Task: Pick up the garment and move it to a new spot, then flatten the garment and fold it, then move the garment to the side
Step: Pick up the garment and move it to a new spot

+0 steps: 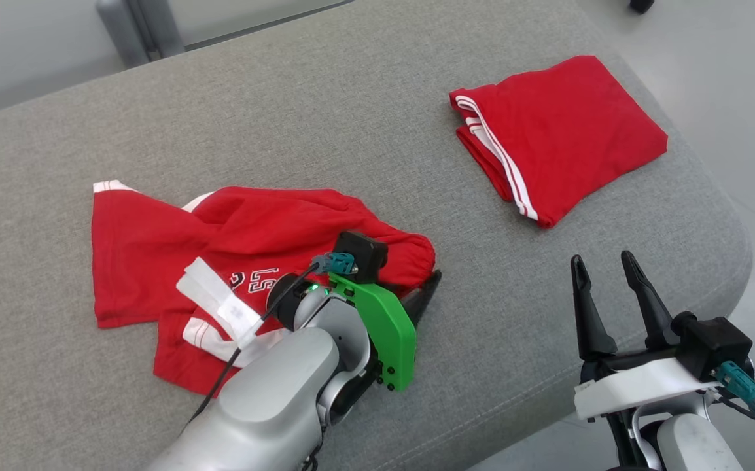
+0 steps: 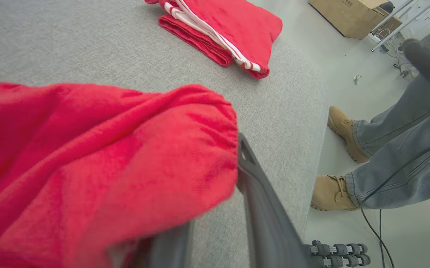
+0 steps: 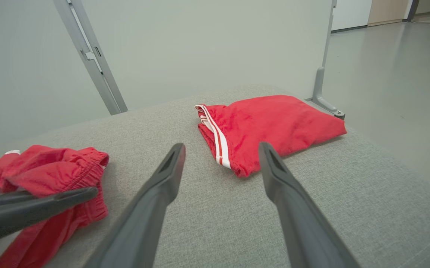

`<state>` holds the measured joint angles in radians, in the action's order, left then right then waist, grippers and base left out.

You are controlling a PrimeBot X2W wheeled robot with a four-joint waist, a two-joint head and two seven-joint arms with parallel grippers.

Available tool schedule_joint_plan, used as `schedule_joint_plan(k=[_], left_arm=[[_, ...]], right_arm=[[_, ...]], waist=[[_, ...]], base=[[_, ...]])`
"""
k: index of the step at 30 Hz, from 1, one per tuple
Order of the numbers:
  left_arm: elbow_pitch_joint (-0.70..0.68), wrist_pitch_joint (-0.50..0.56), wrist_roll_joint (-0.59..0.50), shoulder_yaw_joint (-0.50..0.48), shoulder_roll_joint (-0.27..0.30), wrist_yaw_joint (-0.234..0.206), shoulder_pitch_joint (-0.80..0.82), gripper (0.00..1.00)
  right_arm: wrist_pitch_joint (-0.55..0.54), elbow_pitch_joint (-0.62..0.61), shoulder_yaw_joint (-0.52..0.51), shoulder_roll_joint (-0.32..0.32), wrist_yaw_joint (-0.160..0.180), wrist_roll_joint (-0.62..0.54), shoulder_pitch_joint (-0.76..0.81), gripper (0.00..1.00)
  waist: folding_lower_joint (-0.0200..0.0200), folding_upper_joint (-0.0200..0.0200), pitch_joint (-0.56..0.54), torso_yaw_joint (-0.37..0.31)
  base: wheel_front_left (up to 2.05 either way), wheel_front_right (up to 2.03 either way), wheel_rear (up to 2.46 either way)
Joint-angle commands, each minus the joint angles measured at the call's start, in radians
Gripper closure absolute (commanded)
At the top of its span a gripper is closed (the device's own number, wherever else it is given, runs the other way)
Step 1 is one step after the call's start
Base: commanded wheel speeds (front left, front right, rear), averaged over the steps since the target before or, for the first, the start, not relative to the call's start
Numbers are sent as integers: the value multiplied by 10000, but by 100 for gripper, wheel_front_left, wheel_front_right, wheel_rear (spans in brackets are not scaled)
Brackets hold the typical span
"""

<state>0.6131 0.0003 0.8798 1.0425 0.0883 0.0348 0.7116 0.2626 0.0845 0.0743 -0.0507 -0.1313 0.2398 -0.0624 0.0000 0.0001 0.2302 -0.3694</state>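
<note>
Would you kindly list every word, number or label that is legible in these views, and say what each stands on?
Crumpled red garment: white printed characters, partly folded under, not surely readable.
White paper label: print too blurred to read.
Cardboard box: print too small to read.
Folded red garment: no text, white stripes alone.

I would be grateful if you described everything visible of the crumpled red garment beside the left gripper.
The crumpled red garment looks like soft knit shorts, with white stripes at a leg hem, white lettering partly showing and a gathered elastic waistband. It lies unfolded and rumpled on the grey cushion, on the robot's left, apart from the folded red garment. The left gripper sits at its waistband end with cloth bunched against its fingers; whether they pinch it is unclear.
</note>
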Motion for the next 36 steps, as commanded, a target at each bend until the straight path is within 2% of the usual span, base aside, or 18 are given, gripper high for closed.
schedule_joint_plan(k=[1,4,7,9,11,12,13,18,21,23,27,30,34,36], left_arm=[[81,134,199,-1,-23,4,-132,0],[-225,478,475,25,-183,22,-232,0],[-1292,720,610,231,-239,178,-388,0],[-2215,740,466,374,98,28,-584,0],[-3266,607,248,361,523,-324,-835,0],[-4396,593,191,282,920,-731,-1168,0],[-4906,524,95,188,1211,-987,-1311,0],[-6496,-35,-49,-556,2658,-2319,-2332,0],[-6791,-627,-128,-1051,3308,-2894,-2979,0],[-6783,-989,-556,-1072,3895,-3065,-3307,0],[-6511,-1917,-559,-1472,4496,-3453,-4223,0],[-6140,-2404,-569,-1820,4733,-3570,-4905,0],[-5684,-2614,-654,-2330,4807,-3405,-5552,0],[-5397,-2665,-1029,-2788,4801,-3290,-5905,0]], right_arm=[[25,10,-32,-2,12,-116,92,0],[25,8,-190,-10,12,-347,193,0],[25,-91,-399,-7,12,-516,277,0],[25,-138,-396,-2,10,-656,371,0],[25,-208,-527,-22,13,-775,505,0],[25,-308,-603,-12,12,-871,606,0],[25,-348,-628,-11,12,-912,664,0],[25,-489,-713,-18,12,-1162,954,0],[25,-488,-922,-18,12,-1336,1141,0],[25,-478,-982,-15,12,-1459,1298,0],[25,-452,-1117,-18,12,-1562,1512,0],[25,-342,-1174,-11,12,-1624,1733,0],[25,-185,-1231,-17,12,-1699,1871,0],[25,-90,-1286,-17,12,-1737,1967,0]], waist=[[0,-1,-130,337],[0,-1,-281,779],[0,-1,-427,1312],[0,-1,-551,1652],[0,-1,-748,2051],[0,-1,-923,2449],[0,-1,-1030,2641],[0,-1,-1558,3484],[0,-1,-1915,3916],[0,-1,-2134,4133],[0,-1,-2371,4443],[0,-1,-2480,4612],[0,-1,-2585,4701],[0,-1,-2654,4737]], base=[[0,0,0],[0,0,0],[0,0,0],[0,0,0],[0,0,0],[0,0,0],[0,0,0],[0,0,0],[0,0,0],[0,0,0],[0,0,0],[0,0,0],[0,0,0],[0,0,0]])
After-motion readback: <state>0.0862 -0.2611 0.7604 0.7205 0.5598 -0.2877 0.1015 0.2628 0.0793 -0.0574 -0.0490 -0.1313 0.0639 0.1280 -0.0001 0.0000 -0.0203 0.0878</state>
